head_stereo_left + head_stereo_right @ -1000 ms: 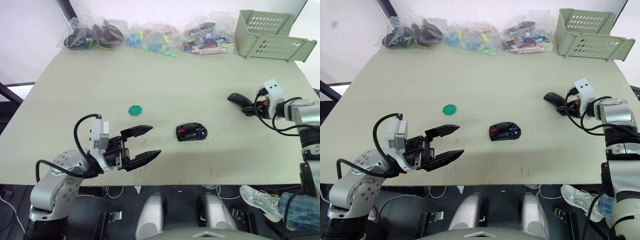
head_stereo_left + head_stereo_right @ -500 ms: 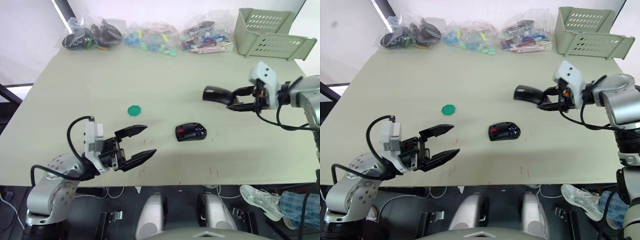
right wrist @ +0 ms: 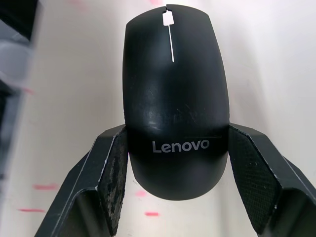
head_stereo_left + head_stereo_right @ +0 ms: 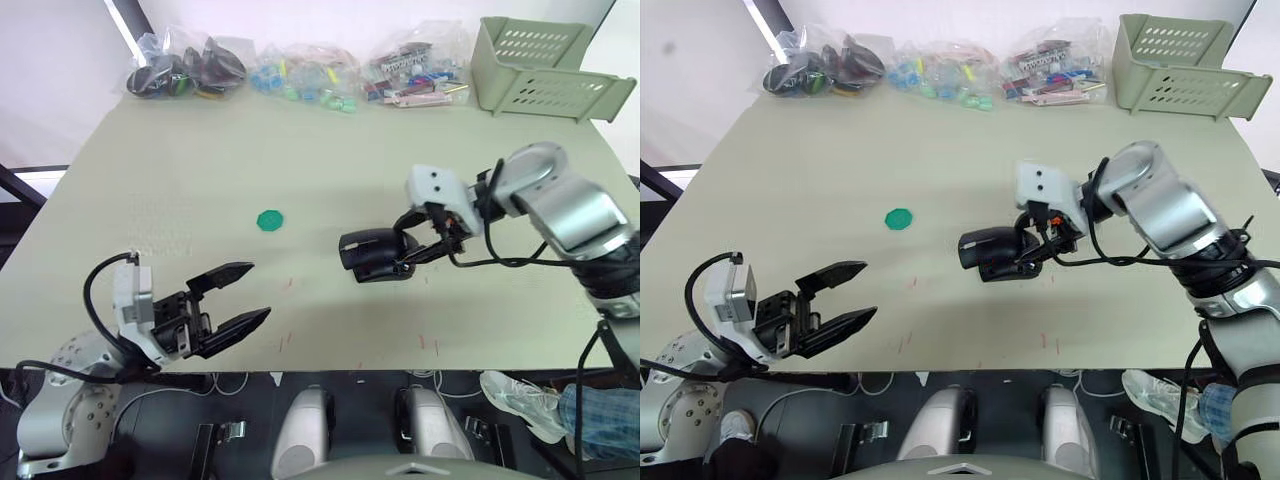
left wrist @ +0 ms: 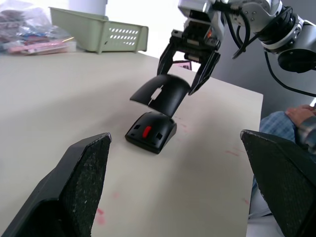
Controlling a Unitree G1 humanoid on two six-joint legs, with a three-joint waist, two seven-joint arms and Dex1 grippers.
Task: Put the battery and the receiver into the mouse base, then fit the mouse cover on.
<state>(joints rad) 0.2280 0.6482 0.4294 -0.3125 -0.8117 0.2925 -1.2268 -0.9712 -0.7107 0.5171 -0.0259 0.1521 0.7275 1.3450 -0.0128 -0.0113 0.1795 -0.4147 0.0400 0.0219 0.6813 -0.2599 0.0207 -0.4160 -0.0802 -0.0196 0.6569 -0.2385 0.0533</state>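
Cover fitting looks like the step in hand: the right gripper (image 5: 190,61) clamps the one mouse cover (image 5: 162,94) by its sides and holds it just above the single mouse base (image 5: 150,131), presumably to line the shell up before lowering it. The left gripper (image 4: 232,300), fingers spread and holding nothing, waits well apart from the base. One green disc (image 4: 269,220) lies beyond the base

From the head views the mouse cover (image 4: 366,247) hides most of the mouse base (image 5: 150,132). Battery and receiver inside can't be made out. Contents of the bags (image 4: 300,75) at the desk's far edge are too small to identify.
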